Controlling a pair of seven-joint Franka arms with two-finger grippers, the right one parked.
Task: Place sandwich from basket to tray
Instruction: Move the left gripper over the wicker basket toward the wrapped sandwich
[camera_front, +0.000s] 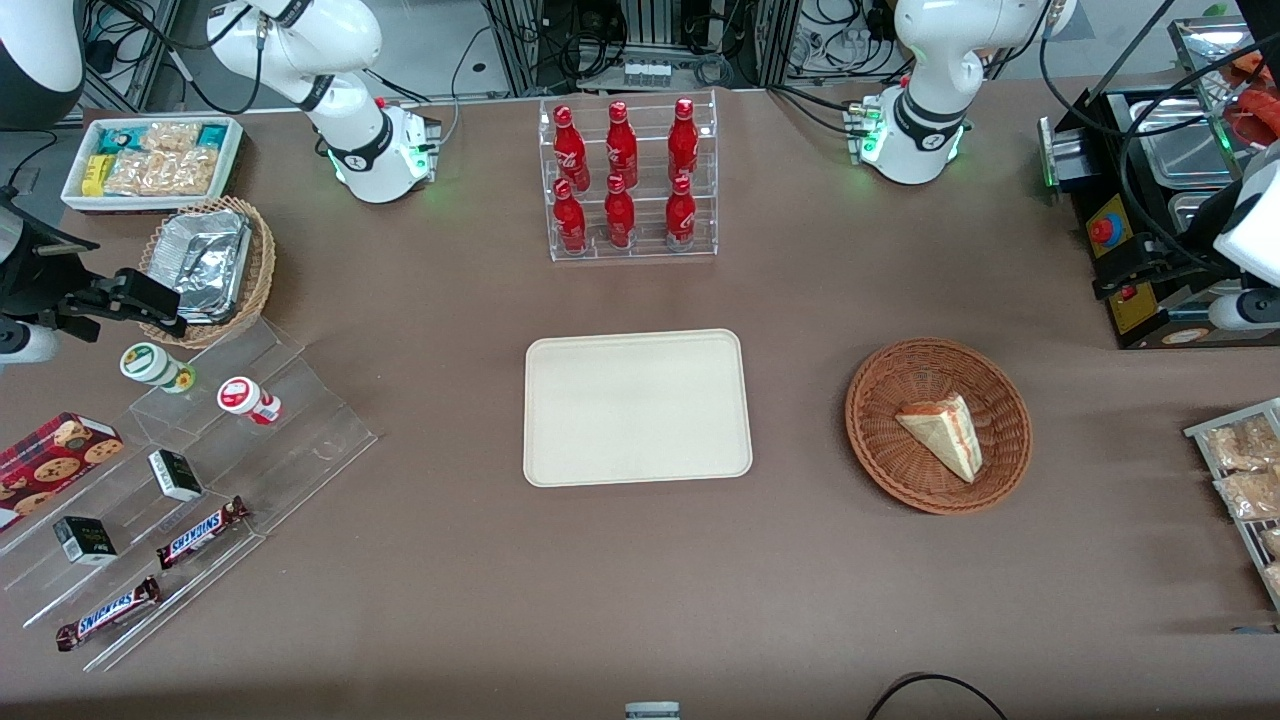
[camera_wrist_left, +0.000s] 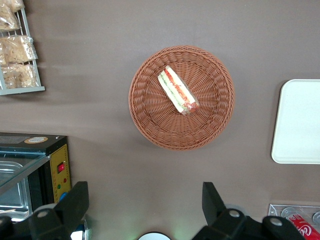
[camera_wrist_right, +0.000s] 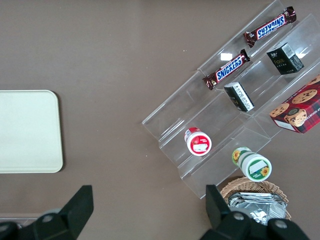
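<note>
Wicker basket (camera_wrist_left: 181, 97) cradles the sandwich (camera_wrist_left: 178, 91), tray (camera_wrist_left: 298, 121) bare beside it; the gripper (camera_wrist_left: 145, 206) hangs high above the table, fingers (camera_wrist_left: 76, 202) spread wide, holding nothing.

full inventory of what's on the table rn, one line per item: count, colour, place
sandwich: 1, pale bread with red and green filling, in the basket
basket: 1, reddish-brown wicker, beside the tray toward the working arm's end
tray: 1, cream, mid-table, nothing on it
cola bottles: 6, red, in a clear rack farther from the camera than the tray
Snickers bars: 2, brown, on the clear stepped stand at the parked arm's end
foil containers: silver, count unclear, in a tan wicker basket
snack bin: 1, white, holding packets
black machine: 1, at the working arm's end
gripper: 1, black, open, above the table beside the basket, nothing held
</note>
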